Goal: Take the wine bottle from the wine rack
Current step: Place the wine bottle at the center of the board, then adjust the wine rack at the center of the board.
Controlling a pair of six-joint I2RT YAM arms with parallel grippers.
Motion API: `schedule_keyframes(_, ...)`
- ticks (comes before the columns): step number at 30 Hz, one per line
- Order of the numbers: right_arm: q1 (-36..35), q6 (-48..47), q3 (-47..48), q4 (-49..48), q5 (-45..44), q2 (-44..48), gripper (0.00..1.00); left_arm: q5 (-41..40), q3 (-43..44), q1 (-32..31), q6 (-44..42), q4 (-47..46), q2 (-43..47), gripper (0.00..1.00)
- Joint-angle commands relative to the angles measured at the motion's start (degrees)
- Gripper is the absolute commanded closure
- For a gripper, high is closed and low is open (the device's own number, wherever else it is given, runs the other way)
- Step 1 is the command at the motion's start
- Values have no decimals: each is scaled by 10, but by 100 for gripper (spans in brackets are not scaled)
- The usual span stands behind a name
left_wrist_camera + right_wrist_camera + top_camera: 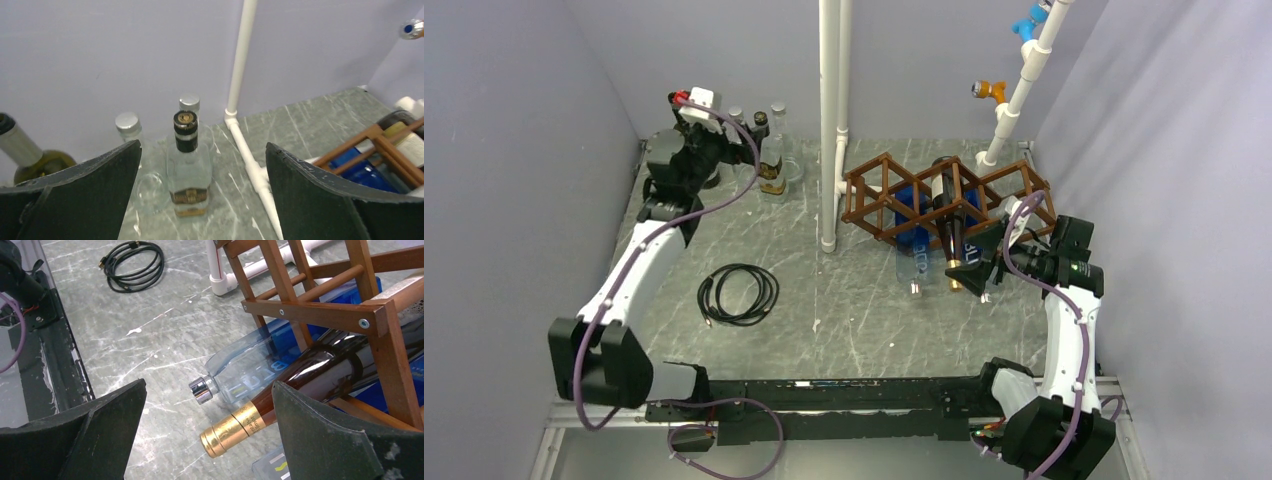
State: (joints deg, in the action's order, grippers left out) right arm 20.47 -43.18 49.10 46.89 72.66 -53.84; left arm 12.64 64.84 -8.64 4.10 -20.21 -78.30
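- My right gripper (pixel 207 390) is spread wide with nothing between its black fingers. It is well above the table and close in front of the brown wooden lattice wine rack (pixel 320 310).
- The dark brown glass wine bottle with the gold foil neck (pixel 300 380) is just ahead of that gripper. Its body runs through a cell of the rack and its neck points out towards me.
- As I judge it, nothing is done yet: the bottle is in the rack and I am not touching it.
- What's left is all of it: close on the neck, draw the bottle out along its own line, clear the bars and set it down.
- The glass is glossy and dark with a pale label further up, and the gold capsule tilts down towards the grey marbled table (pixel 150 340).
- Close beside its neck, on my left, lies a blue-tinted clear bottle with a silver cap (pixel 245 375), so I'll need to pick the right neck.
- My left gripper (pixel 202 150) is also open and empty, well away from the rack. It faces a clear square bottle with a black and gold cap (pixel 189 170).
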Motion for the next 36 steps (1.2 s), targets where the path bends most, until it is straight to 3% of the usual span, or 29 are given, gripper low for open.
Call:
schedule_keyframes(1, -1, -82, 13, 50, 39, 8, 0, 60, 33, 20, 56, 159, 81, 1)
schedule_keyframes(10, 9, -245, 57, 234, 9, -3, 0, 162, -72, 24, 70, 289, 248, 1)
schedule_keyframes(16, 8, -322, 152, 321, -29, -37, 0, 148, -153, 22, 59, 310, 325, 0)
schedule_keyframes(20, 8, -339, 202, 307, -39, -49, 0, 129, -211, 17, 49, 291, 366, 1)
schedule_keyframes(26, 8, -388, 287, 325, -70, -119, 0, 123, -253, 16, 39, 296, 369, 0)
schedule_keyframes(30, 7, -549, 307, 388, -85, -156, 0, 122, -227, 16, 34, 341, 351, 1)
schedule_keyframes(36, 8, -565, 336, 360, -129, -216, 2, 130, -220, 16, 36, 355, 344, 1)
